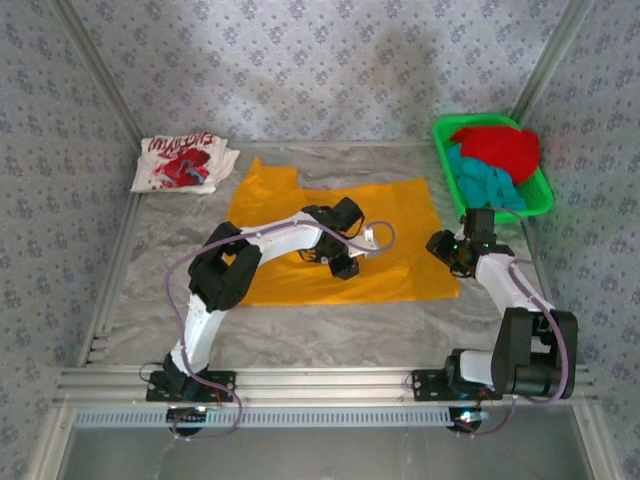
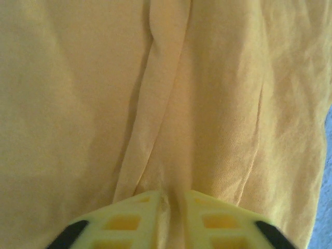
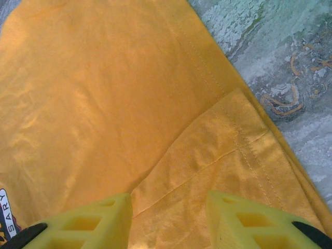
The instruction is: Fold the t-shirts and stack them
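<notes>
One white cloth t-shirt with red graphic (image 1: 183, 162) lies folded beyond the left tool (image 2: 174, 199), itself pinched onto the spread yellow-orange cloth t-shirt (image 1: 400, 215) beneath; right tool (image 3: 168, 207) agape over its hem; crumpled red t-shirt (image 1: 497, 145) and teal t-shirt (image 1: 485, 183) unfolded beyond it.

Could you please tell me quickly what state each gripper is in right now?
Left gripper: closed, pinching a fold of the yellow shirt.
Right gripper: open, holding nothing.

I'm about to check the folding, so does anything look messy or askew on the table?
Only small things. The yellow-orange t-shirt has a raised crease where the left gripper pinches it, and a flap of its edge lies folded over in front of the right gripper.
</notes>
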You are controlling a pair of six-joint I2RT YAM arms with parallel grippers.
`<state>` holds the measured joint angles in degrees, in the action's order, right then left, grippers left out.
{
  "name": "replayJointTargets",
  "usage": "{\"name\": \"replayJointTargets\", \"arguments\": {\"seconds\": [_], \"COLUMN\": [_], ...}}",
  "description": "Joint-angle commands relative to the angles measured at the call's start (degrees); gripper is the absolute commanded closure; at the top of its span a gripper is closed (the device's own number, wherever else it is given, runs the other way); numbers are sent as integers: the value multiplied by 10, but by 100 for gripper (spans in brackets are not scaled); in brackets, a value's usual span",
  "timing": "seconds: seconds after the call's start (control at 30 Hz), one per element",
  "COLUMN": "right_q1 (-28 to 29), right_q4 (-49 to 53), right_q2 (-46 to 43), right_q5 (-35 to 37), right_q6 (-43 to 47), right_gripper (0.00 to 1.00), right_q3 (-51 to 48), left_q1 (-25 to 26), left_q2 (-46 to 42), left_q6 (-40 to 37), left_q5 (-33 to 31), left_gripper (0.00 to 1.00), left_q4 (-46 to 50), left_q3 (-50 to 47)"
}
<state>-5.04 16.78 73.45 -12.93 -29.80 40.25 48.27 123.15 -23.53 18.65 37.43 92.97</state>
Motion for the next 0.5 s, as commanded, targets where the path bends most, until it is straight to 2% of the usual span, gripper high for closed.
{"name": "replayJointTargets", "arguments": {"seconds": [0.0, 0.1, 0.47], "right_q1": [-7, -9, -21], "right_q4": [1, 0, -9], "right_q2": [-8, -16, -3], "right_q5": [-10, -6, -3], "right_q6": [-4, -2, -18], "right_gripper": [55, 54, 52], "right_q3": [-6, -13, -35], "left_q1": [-3, -5, -26], "left_q2": [-2, -1, -28], "left_q6": [-9, -5, 19], "left_q5": [0, -3, 1], "left_gripper": [89, 100, 100], "left_q4": [12, 12, 12], "left_q3": [18, 26, 31]}}
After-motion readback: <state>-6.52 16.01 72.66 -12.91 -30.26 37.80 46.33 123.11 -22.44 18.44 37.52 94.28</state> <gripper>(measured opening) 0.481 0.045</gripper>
